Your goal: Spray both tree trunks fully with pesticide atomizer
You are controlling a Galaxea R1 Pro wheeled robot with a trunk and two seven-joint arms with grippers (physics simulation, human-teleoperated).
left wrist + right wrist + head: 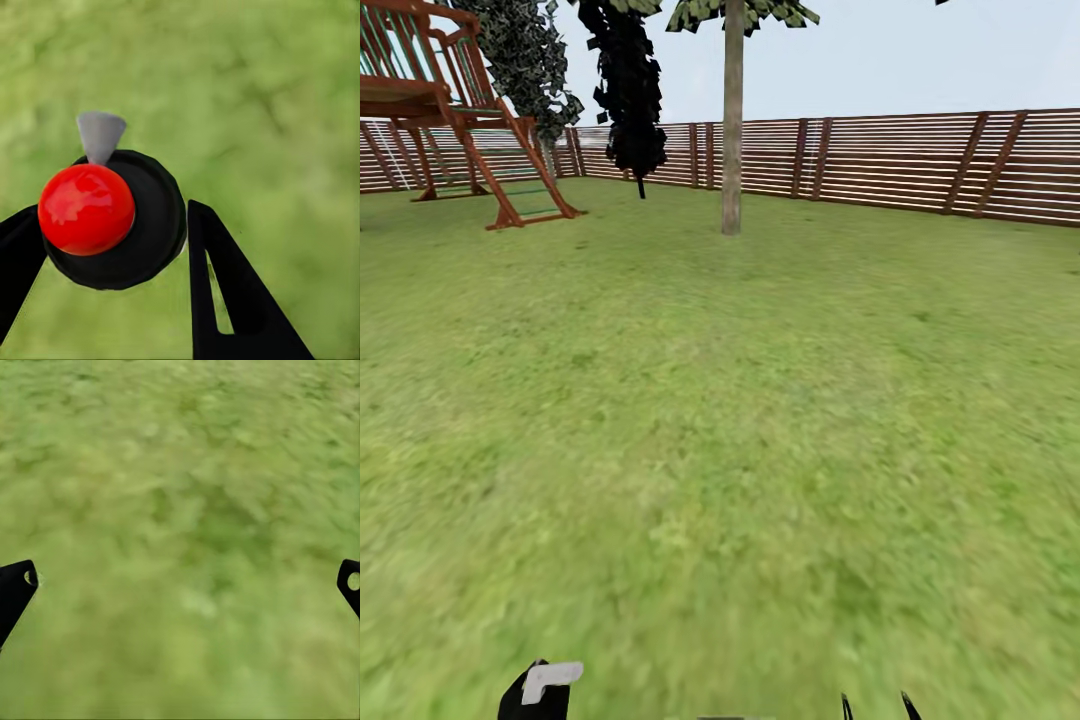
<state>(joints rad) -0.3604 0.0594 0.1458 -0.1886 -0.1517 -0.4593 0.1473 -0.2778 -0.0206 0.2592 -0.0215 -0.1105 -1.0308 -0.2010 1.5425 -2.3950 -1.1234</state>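
Note:
The pesticide atomizer [154, 229] is a black bottle seen from above, with a red ball on its cap and a grey nozzle. My left gripper [112, 211] is shut on it, one black finger on each side. In the head view the atomizer [540, 690] pokes up at the bottom left edge. My right gripper [187, 585] is open over bare grass, and its fingertips [908, 706] show at the bottom edge of the head view. One tree with a straight grey-brown trunk [732, 130] stands far ahead, in front of the fence.
Grass floor [740, 420] stretches ahead to a brown slat fence [920, 160]. A red-brown wooden play frame [460, 110] stands at the far left. A dark leafy tree on a thin stem [630, 100] is near the fence.

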